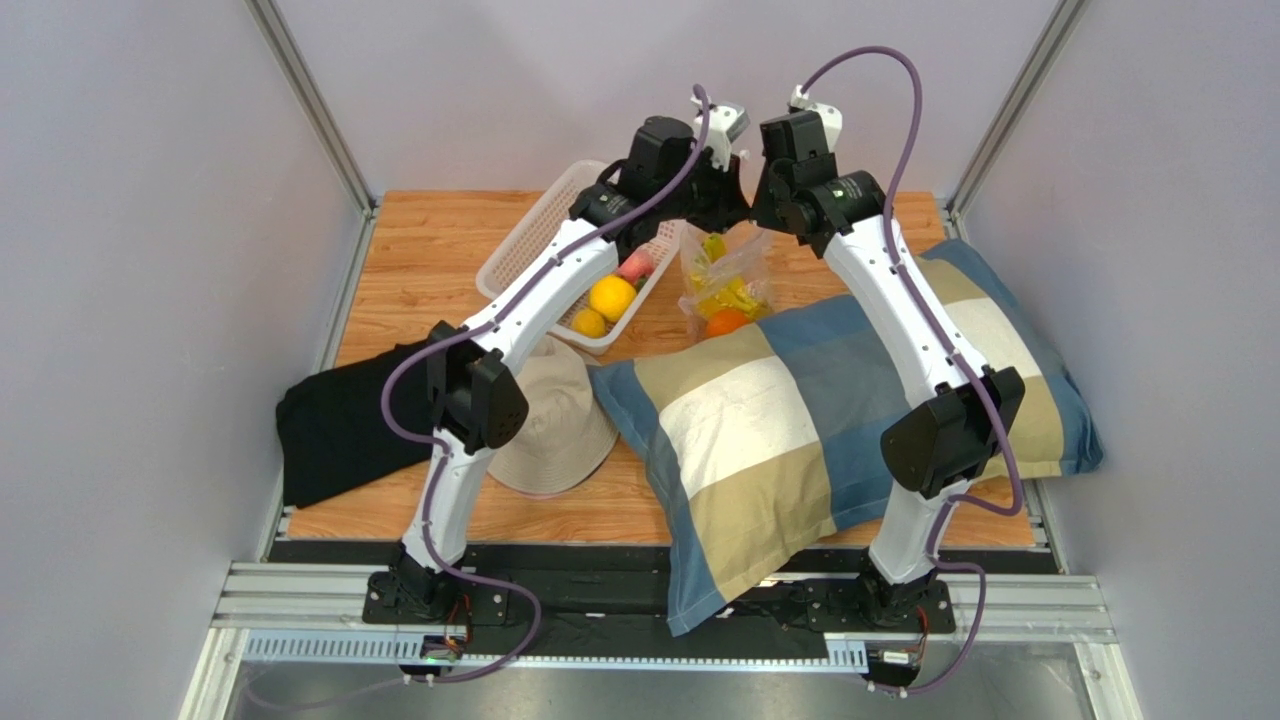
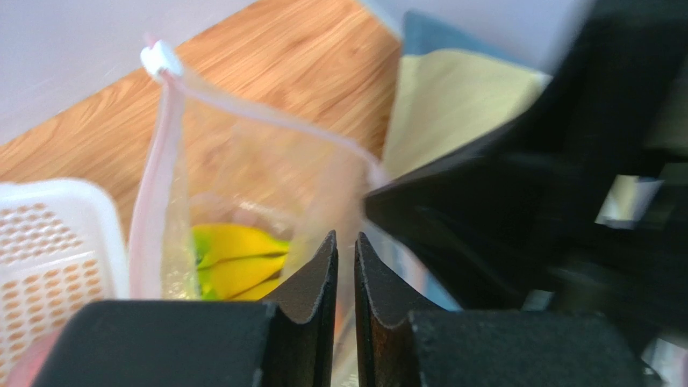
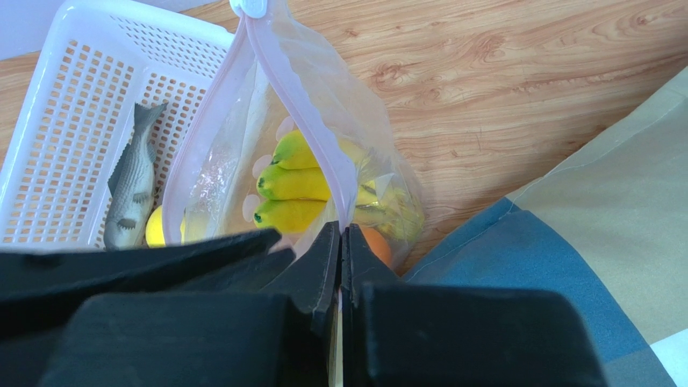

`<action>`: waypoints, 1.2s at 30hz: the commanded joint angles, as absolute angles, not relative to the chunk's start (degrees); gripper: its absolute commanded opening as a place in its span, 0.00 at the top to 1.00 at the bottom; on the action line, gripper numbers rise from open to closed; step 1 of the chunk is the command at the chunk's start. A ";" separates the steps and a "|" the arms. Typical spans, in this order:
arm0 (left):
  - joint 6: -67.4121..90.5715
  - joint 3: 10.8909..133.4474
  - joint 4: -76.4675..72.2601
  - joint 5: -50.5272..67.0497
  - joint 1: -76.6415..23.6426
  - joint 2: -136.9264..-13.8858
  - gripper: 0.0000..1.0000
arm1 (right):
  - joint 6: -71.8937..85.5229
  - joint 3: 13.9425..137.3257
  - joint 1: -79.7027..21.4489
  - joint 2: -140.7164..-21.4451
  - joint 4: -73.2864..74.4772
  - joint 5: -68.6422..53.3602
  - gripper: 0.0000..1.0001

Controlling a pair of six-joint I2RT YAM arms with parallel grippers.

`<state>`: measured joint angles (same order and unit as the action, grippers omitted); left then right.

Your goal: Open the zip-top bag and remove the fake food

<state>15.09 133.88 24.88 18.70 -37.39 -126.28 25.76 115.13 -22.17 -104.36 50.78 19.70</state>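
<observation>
Your zip-top bag (image 3: 323, 105) hangs just to the right of the white mesh basket (image 3: 97, 81), held up off the table (image 1: 436, 240) between your two tools. Its mouth is parted: the two pale pink lips of the zip strip split from the white slider (image 3: 254, 6) at the top and spread downward.

Inside the bag you can see the yellow banana bunch (image 3: 295, 185), with the orange (image 3: 375, 242) lower down. The bag's bottom lies farther from the basket than its mouth.

Your right tool (image 3: 340, 234) is pressed fully together on the lip farther from the basket, with no gap showing between its fingers.

Your left tool (image 2: 346, 242) is closed to a thin slit. The bag's clear film runs into that slit, just on the basket side of where the right tool pinches.

Some of the fake food already lies in the basket. The grey fish (image 3: 133, 181) is stretched along its floor, and two yellow round fruits (image 1: 612, 296) and a pink fruit (image 1: 639, 266) sit near the wall closest to the bag.

Farther out, the checked pillow (image 1: 842, 405) lies to the right of the basket and nearer to you, close beside the orange in the bag. The tan hat (image 1: 556, 435) sits just off the basket's near corner. A black cloth (image 1: 338, 420) lies beyond the hat, to the basket's near left.
</observation>
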 commanded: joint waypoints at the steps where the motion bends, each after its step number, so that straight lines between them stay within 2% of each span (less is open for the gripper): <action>1: 7.73 135.09 30.05 10.83 -37.79 -128.84 0.86 | 26.54 116.54 -23.73 -102.48 50.45 25.05 1.00; 4: 7.65 135.96 32.60 5.21 -37.79 -130.16 0.98 | 26.46 116.63 -24.17 -102.83 50.36 25.05 1.00; 7: 5.81 135.79 33.14 3.52 -37.79 -130.69 0.97 | 26.28 116.02 -24.35 -102.48 49.92 24.87 1.00; 9: 4.93 135.79 32.61 3.51 -37.79 -130.96 0.87 | 26.19 115.40 -24.26 -102.48 49.66 24.79 1.00; 10: 4.14 135.79 32.35 3.60 -37.79 -131.57 0.74 | 26.28 115.31 -24.26 -102.39 49.75 24.52 1.00; 11: 3.52 136.31 32.00 3.95 -37.79 -132.44 0.67 | 26.80 114.62 -24.34 -102.22 49.66 24.09 1.00; 13: 3.16 136.76 32.34 3.08 -37.79 -133.94 0.61 | 27.16 114.17 -24.34 -101.78 49.83 23.38 1.00; 18: 2.64 136.84 33.13 0.09 -37.88 -135.53 0.32 | 27.33 112.77 -24.26 -100.90 50.27 23.03 1.00; 27: 3.60 137.02 34.89 -9.75 -38.14 -136.50 0.31 | 25.66 113.55 -24.26 -101.43 49.92 24.08 1.00; 36: 4.31 136.93 36.56 -14.15 -38.50 -138.16 0.26 | 25.75 113.38 -24.17 -101.34 49.83 23.99 1.00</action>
